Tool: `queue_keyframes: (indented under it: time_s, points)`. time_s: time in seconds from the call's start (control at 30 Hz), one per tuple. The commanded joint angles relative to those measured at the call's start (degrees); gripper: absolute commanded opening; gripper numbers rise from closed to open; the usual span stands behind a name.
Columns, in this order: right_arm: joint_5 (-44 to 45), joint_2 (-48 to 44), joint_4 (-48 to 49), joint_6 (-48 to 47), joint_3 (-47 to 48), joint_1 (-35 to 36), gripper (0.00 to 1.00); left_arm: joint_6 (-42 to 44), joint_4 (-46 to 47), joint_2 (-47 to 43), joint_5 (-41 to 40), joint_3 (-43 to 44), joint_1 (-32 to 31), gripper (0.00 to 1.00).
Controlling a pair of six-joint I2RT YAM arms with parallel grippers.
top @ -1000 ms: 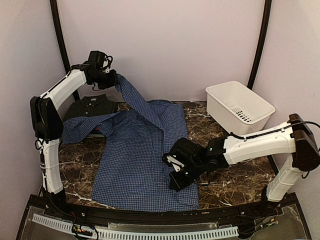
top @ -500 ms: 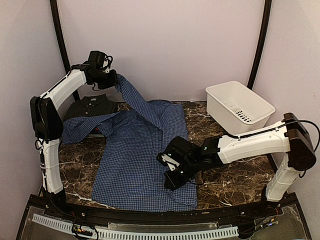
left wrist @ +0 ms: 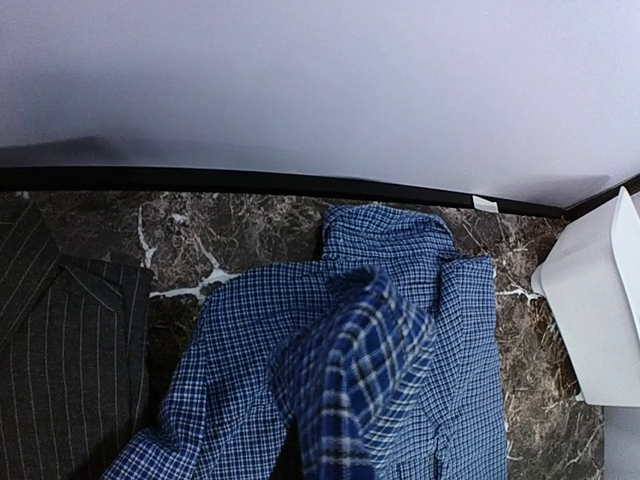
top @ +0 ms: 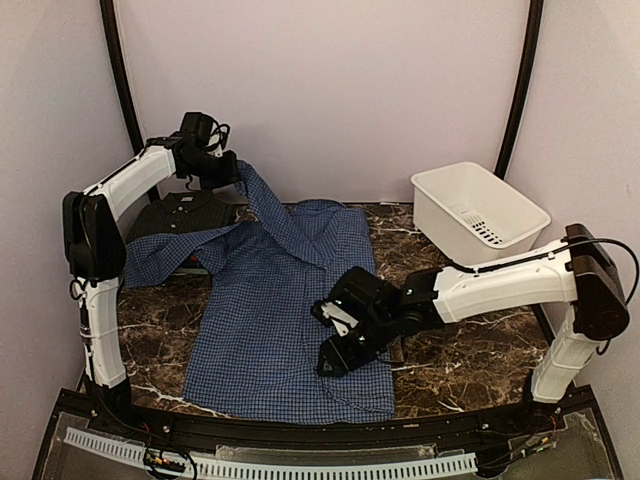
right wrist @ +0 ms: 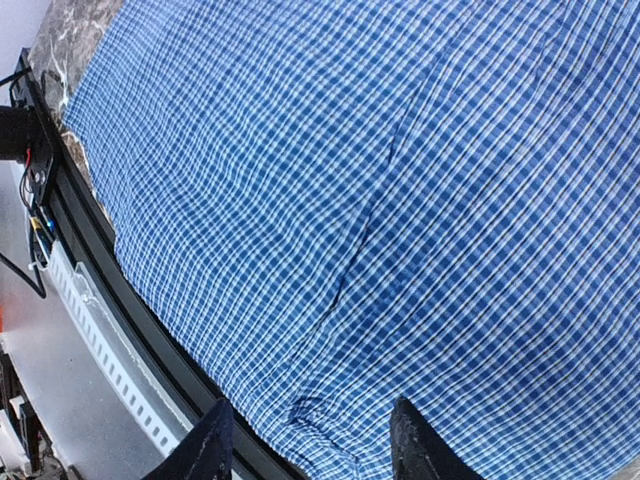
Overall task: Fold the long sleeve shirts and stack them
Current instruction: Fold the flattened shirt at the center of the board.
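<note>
Your left gripper is clenched on one sleeve of the blue shirt, holding it up above the far-left corner of the bench. From there the sleeve slopes down to the shirt's body. Your right gripper hangs low over the shirt's near-right part, jaws parted and pinching nothing. The body lies flat mid-bench, collar toward the far edge and hem at the near edge. A dark shirt lies at the far-left corner, partly under the other sleeve. A white basket stands at the far-right corner.
</note>
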Motion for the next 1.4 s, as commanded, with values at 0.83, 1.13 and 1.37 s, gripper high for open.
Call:
queue_keyframes:
  time_s: [0.83,1.13,1.37]
  points:
    - [17.7,-12.0,3.6,-2.5,5.3,-27.6,0.52,15.4,0.9,-6.6,17.0,-15.4,-16.5,0.01]
    - [17.3,-10.9,4.3,-2.7,3.6,-27.7,0.52,21.1,-7.1,-3.1,18.1,-15.8,-22.5,0.03]
    - [17.1,-10.8,4.7,-2.5,2.3,-27.7,0.51,21.0,-6.8,-1.3,18.4,-17.0,-26.7,0.04]
